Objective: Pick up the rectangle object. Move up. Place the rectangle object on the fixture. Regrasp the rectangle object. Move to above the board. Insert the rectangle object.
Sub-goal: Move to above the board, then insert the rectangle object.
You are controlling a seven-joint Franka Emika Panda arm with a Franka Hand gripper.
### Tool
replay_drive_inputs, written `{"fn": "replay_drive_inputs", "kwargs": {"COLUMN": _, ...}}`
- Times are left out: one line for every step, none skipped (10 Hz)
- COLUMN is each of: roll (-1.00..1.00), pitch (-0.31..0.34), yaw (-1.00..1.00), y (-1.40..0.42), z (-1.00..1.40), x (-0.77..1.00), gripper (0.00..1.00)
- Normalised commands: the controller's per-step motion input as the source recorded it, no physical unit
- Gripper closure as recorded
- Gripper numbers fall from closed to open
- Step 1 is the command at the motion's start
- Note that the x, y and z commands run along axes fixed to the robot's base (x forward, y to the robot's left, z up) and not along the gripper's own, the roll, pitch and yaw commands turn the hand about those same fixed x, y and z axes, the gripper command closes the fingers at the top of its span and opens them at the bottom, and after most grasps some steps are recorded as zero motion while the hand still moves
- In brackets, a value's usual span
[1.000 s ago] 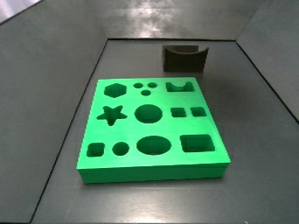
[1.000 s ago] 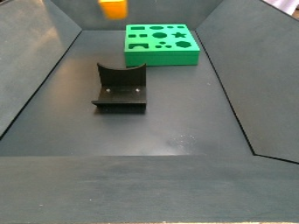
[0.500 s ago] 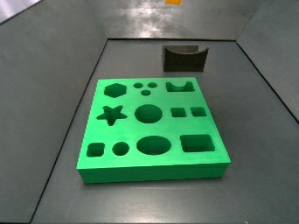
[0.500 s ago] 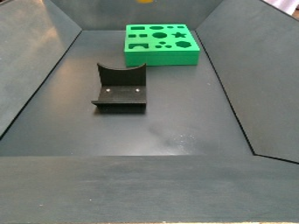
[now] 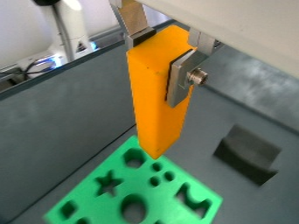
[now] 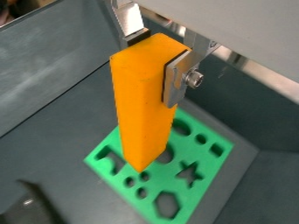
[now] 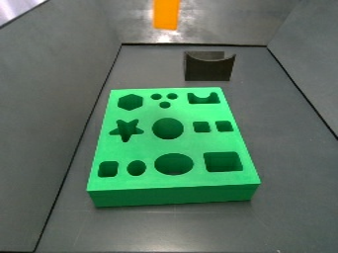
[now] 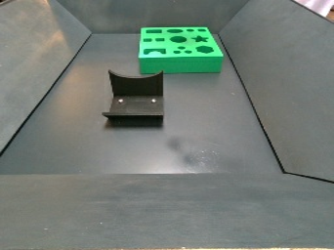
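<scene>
Gripper (image 5: pixel 160 54) clamped on rectangle object (image 5: pixel 156 92) | block's long axis vertical — hanging high over board (image 5: pixel 140 192) | cut-outs lie straight below; fixture (image 5: pixel 247 154) off aside

My gripper (image 5: pixel 162 54) hangs high above the floor, its fingers (image 5: pixel 184 74) pressed on opposite sides of the rectangle object (image 5: pixel 156 92), which hangs upright with its lower end over the board (image 5: pixel 128 190). In a side view the rectangle object (image 7: pixel 165 14) sits at the top edge, behind the board (image 7: pixel 169 144) and left of the fixture (image 7: pixel 209 65). The fixture (image 8: pixel 133 97) stands on the floor apart from the board (image 8: pixel 181 49), which lies flat beyond it.
</scene>
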Motion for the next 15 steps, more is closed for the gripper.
{"fn": "replay_drive_inputs", "kwargs": {"roll": -0.22, "pitch": -0.028, "yaw": -0.01, "y": -0.12, "z": 0.01, "x": -0.12, "gripper": 1.00}}
{"fn": "replay_drive_inputs", "kwargs": {"roll": 0.01, "pitch": 0.000, "yaw": 0.00, "y": 0.00, "z": 0.00, "x": 0.00, "gripper": 1.00}}
{"fn": "replay_drive_inputs", "kwargs": {"roll": -0.01, "pitch": 0.000, "yaw": 0.00, "y": -0.11, "z": -0.03, "x": 0.00, "gripper": 1.00}}
{"fn": "replay_drive_inputs", "kwargs": {"roll": 0.01, "pitch": 0.000, "yaw": -1.00, "y": -0.08, "z": -0.26, "x": 0.00, "gripper": 1.00}}
{"fn": "replay_drive_inputs", "kwargs": {"roll": 0.01, "pitch": 0.000, "yaw": -1.00, "y": 0.00, "z": -0.28, "x": 0.00, "gripper": 1.00}}
{"fn": "replay_drive_inputs", "kwargs": {"roll": 0.00, "pitch": 0.000, "yaw": -1.00, "y": 0.00, "z": -0.30, "x": 0.00, "gripper": 1.00}}
{"fn": "replay_drive_inputs", "kwargs": {"roll": 0.00, "pitch": 0.000, "yaw": -1.00, "y": 0.00, "z": -0.33, "x": 0.00, "gripper": 1.00}}
{"fn": "replay_drive_inputs", "kwargs": {"roll": 0.00, "pitch": 0.000, "yaw": -1.00, "y": 0.00, "z": -0.34, "x": 0.00, "gripper": 1.00}}
{"fn": "replay_drive_inputs", "kwargs": {"roll": -0.01, "pitch": 0.000, "yaw": -1.00, "y": 0.00, "z": -0.28, "x": 0.00, "gripper": 1.00}}
{"fn": "replay_drive_inputs", "kwargs": {"roll": -0.04, "pitch": 0.000, "yaw": -1.00, "y": 0.00, "z": -0.20, "x": 0.00, "gripper": 1.00}}
{"fn": "replay_drive_inputs", "kwargs": {"roll": -0.04, "pitch": 0.000, "yaw": -1.00, "y": 0.00, "z": -0.20, "x": 0.00, "gripper": 1.00}}
{"fn": "replay_drive_inputs", "kwargs": {"roll": -0.04, "pitch": 0.000, "yaw": -1.00, "y": 0.00, "z": -0.20, "x": 0.00, "gripper": 1.00}}
{"fn": "replay_drive_inputs", "kwargs": {"roll": -0.04, "pitch": 0.000, "yaw": -1.00, "y": 0.00, "z": -0.20, "x": 0.00, "gripper": 1.00}}
{"fn": "replay_drive_inputs", "kwargs": {"roll": -0.05, "pitch": 0.000, "yaw": -1.00, "y": 0.00, "z": -0.19, "x": 0.00, "gripper": 1.00}}
{"fn": "replay_drive_inputs", "kwargs": {"roll": 0.00, "pitch": 0.010, "yaw": -0.24, "y": -0.03, "z": 0.00, "x": 0.25, "gripper": 1.00}}
